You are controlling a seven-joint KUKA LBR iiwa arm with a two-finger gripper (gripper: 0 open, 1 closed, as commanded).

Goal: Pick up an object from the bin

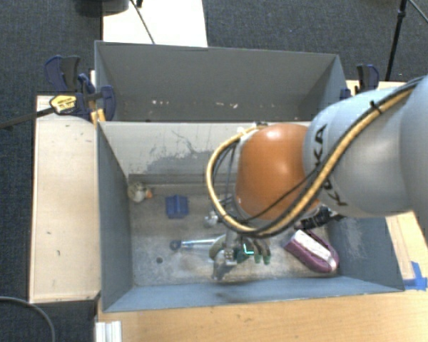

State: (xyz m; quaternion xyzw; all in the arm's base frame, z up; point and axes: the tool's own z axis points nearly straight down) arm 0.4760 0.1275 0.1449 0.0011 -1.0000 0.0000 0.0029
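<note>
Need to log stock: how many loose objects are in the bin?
4: a small tan piece at left, a blue block beside it, a metal rod by the end effector, a purple item at right. The arm may hide more.

Arm (pixel 371 155) over bin (pixel 214 84), beside purple object (pixel 312 252)

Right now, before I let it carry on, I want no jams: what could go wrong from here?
The gripper is low, close to the bin's front wall, so it may scrape that wall. The grey metal tool lies right beside it and could be nudged away rather than caught. The purple and white thing lies close on its other side and might get bumped.
</note>
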